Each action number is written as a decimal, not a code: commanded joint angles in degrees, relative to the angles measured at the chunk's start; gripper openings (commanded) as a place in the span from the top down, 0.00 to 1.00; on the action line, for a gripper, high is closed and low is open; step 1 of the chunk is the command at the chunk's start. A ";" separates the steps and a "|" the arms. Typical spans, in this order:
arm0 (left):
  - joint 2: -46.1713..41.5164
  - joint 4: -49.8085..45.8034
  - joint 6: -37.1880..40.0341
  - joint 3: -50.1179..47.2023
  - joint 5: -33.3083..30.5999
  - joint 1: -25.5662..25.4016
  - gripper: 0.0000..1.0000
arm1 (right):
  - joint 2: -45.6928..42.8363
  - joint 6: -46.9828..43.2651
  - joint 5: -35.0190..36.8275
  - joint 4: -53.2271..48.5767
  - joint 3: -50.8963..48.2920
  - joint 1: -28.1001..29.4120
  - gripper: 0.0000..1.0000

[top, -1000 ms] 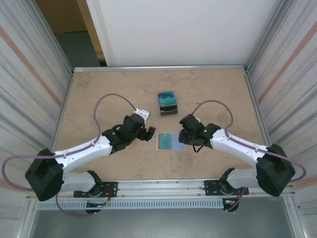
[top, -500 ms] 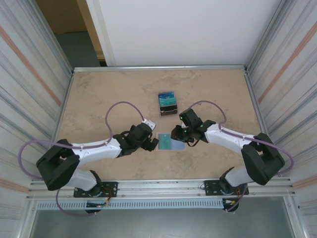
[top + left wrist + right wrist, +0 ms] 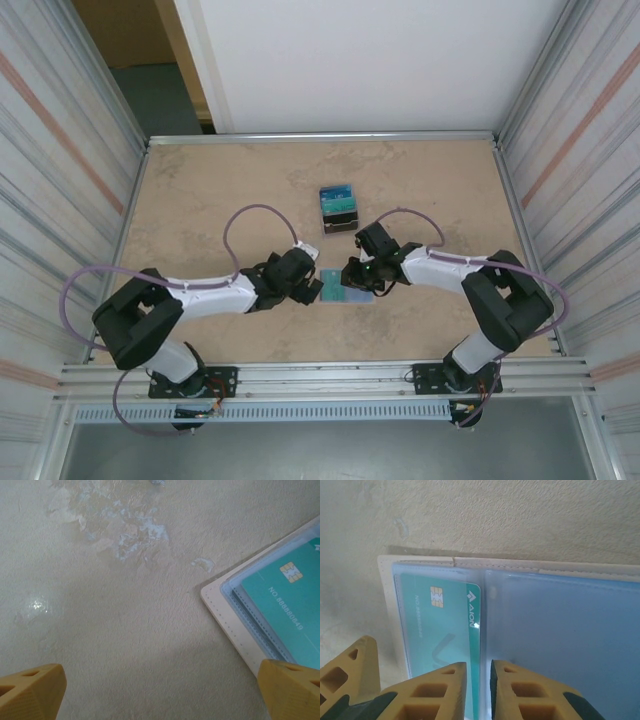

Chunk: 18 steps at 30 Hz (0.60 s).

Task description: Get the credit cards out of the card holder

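Showing one teal credit card lying flat inside the left clear pocket of the card holder, chip and pale lettering facing up, its right edge stopping just short of the centre fold. Showing the right-hand pocket reading pale blue through the plastic, and being unable to tell what is inside it. Showing the holder lying open like a book on the table, a cream stitched border framing both pockets, in the near half of the surface and between the two arms.

Catching the right gripper low over the fold, its yellow fingers drawn almost together and leaving only a thin slit in line with the card's right edge. Being unable to tell whether the tips are pinching card or plastic or merely standing over them. From above, showing this arm reaching in from the right and covering the holder's far right part.

Catching the left gripper just beside the holder's left side, its fingers spread wide, one tip over bare table and the other over the holder's near corner, clasping nothing.

Showing a small dark box, topped with teal, standing apart from the holder toward the far side of the table. Showing purple cables looping over both arms.
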 commanded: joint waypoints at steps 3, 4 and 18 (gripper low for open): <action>1.69 0.86 1.58 2.36 -1.89 -0.20 0.01 | 1.83 -1.02 -1.27 1.69 0.94 -0.35 0.83; 1.96 0.84 1.58 2.50 -1.96 -0.10 0.01 | 1.96 -1.01 -1.12 1.78 0.81 -0.32 0.83; 4.12 -1.74 2.70 3.63 -3.07 -0.10 0.01 | 3.63 0.16 -5.68 7.29 -0.42 -1.52 0.86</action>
